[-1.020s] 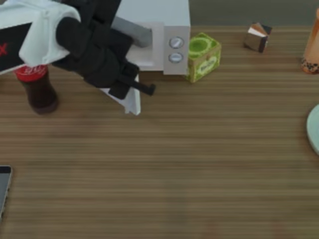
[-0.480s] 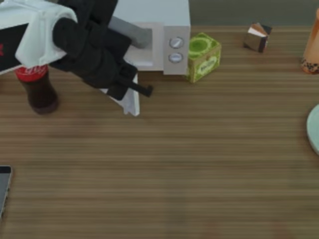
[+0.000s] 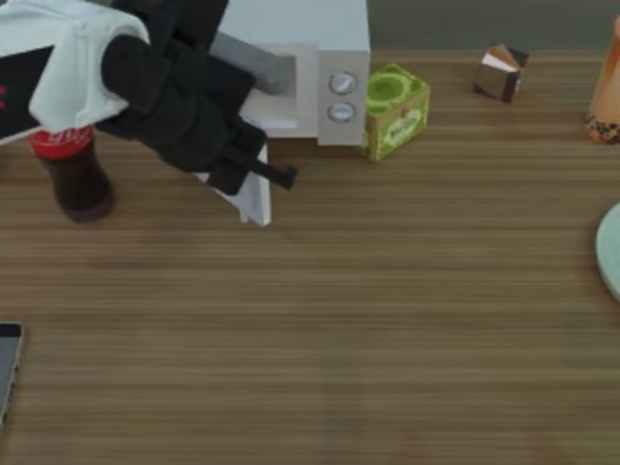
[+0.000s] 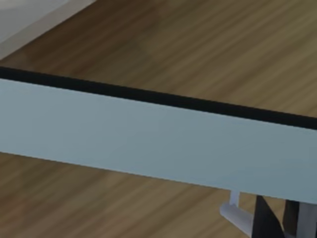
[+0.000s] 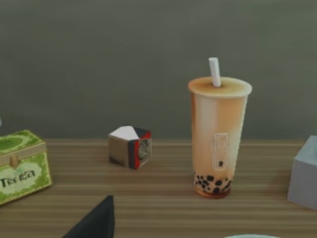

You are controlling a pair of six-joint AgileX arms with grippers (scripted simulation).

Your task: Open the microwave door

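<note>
At the swung-out door edge, left hand (image 3: 254,172) grips the microwave door (image 3: 254,194), fingers closed on it. Behind the hand, the microwave (image 3: 310,58) sits open-fronted on the worktop (image 3: 387,310). Door looks rigid, light, hinged; hold the free edge. Right hand unseen in the top view.

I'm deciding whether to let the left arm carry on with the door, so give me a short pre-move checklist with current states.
1. Microwave door swung out from the microwave, cavity showing: ok.
2. Left end effector at the door's free edge: ok.
3. Firm grip on the door: cannot tell.
4. Cola bottle standing apart from the door: ok.
5. Green tea box beside the knob panel, outside the door's swing: ok.
6. Right end effector out of the way: cannot tell; not in the top view.
</note>
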